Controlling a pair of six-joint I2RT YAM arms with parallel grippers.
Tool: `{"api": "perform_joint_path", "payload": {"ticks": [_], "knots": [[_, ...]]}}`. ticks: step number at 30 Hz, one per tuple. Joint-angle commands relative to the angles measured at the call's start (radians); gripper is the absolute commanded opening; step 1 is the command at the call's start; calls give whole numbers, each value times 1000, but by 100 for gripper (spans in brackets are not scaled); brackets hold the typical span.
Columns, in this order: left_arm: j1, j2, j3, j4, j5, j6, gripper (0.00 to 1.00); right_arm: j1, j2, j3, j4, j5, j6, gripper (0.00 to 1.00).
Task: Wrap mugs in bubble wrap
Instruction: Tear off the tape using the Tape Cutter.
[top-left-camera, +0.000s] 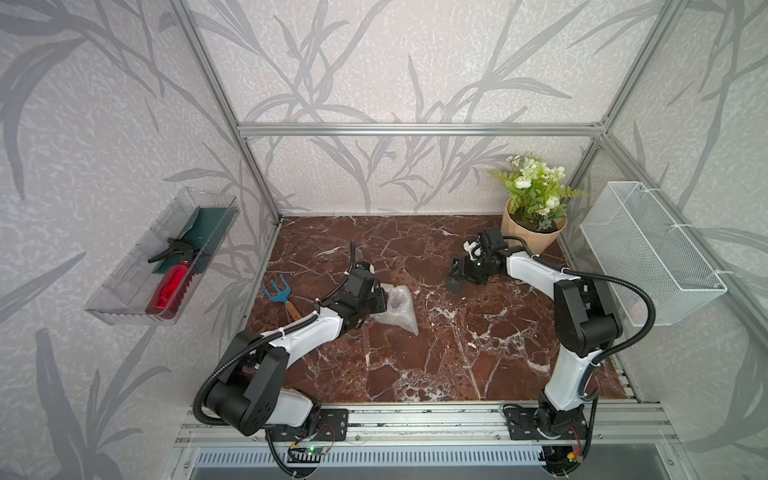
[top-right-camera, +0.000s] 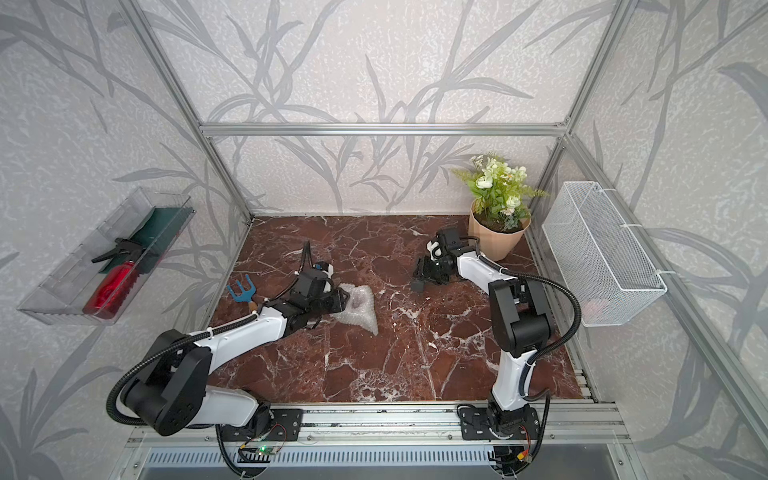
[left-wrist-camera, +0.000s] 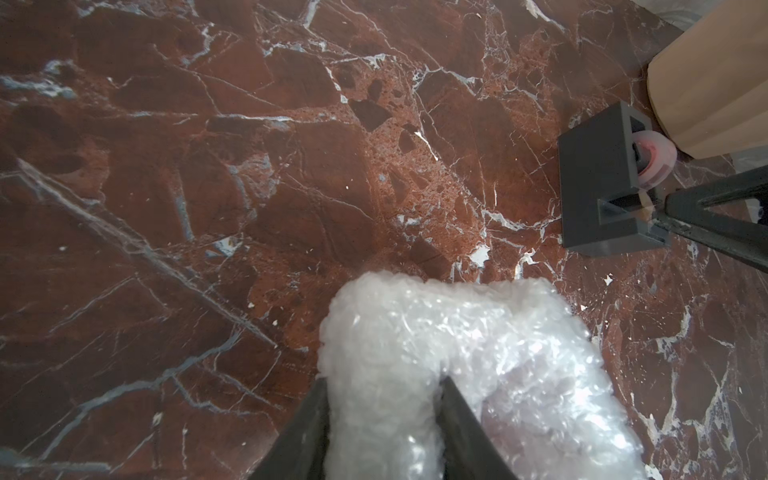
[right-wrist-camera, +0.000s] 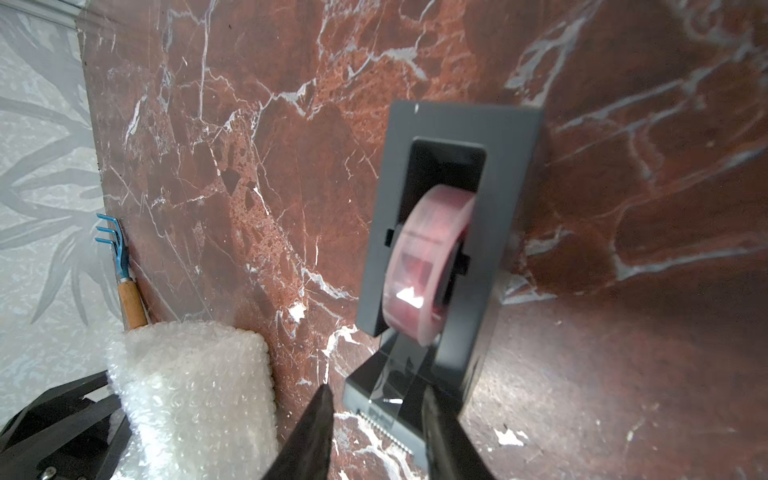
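Wall bin (top-left-camera: 129, 266) holds red spray bottle (top-left-camera: 169, 289); left jaws pinch bubble wrap (top-left-camera: 400, 311).

The bubble wrap (top-left-camera: 401, 311) is whitish, the tabletop (top-left-camera: 415, 365) white-veined red-brown, the rake (top-left-camera: 276, 291) blue.

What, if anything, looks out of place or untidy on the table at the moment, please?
Only the bubble wrap: it is bunched unevenly in the left gripper, and one loose corner trails flat on the table toward the front. Nothing looks spilled or broken.
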Motion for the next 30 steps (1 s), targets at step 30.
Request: {"api": "perform_joint_path", "payload": {"ticks": [30], "knots": [[-9, -17, -43, -94, -18, 12, 39, -15, 2, -104, 158, -67, 130, 7]]}}
